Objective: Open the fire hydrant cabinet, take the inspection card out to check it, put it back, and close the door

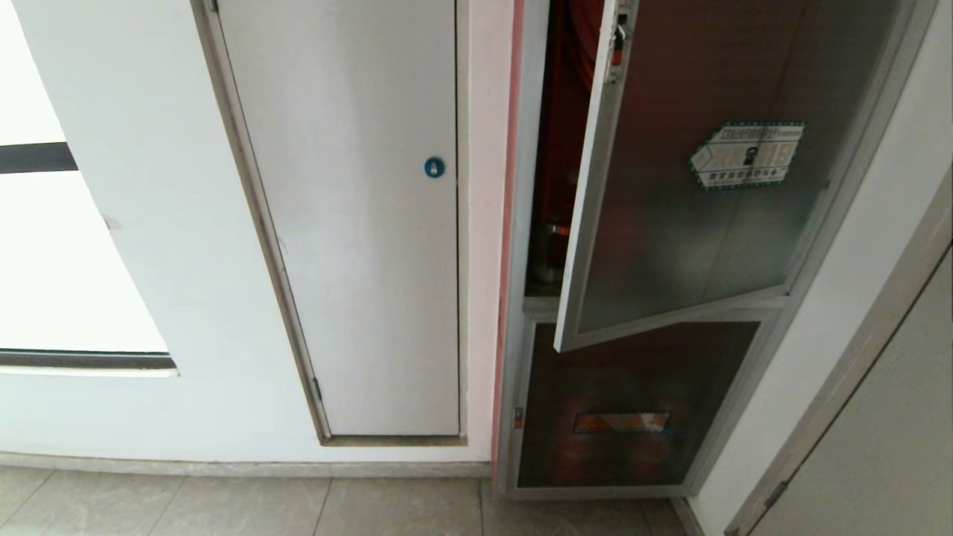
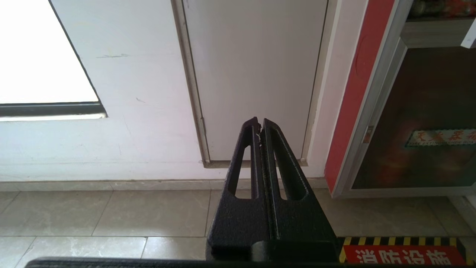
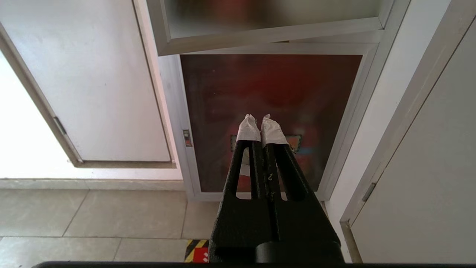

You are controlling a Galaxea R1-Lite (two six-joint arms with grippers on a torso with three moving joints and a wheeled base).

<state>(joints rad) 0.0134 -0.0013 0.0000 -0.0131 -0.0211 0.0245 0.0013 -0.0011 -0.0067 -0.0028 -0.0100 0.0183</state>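
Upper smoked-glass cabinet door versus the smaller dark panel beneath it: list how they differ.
The large smoked-glass door in its silver frame stands ajar, swung out from the cabinet; the smaller dark panel sits shut and flush. The door carries a green-edged white sticker; the panel has a horizontal label instead. The door is clearly the bigger. Both are dark glazing in silver aluminium frames.

Closed left claw (image 2: 260,125) before white door (image 2: 256,74)

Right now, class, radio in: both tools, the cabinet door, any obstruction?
Left tool shut, empty. Right tool shut, empty, low before cabinet. Smoked-glass silver-framed door ajar; inspection card not visible. Nothing blocking the door.
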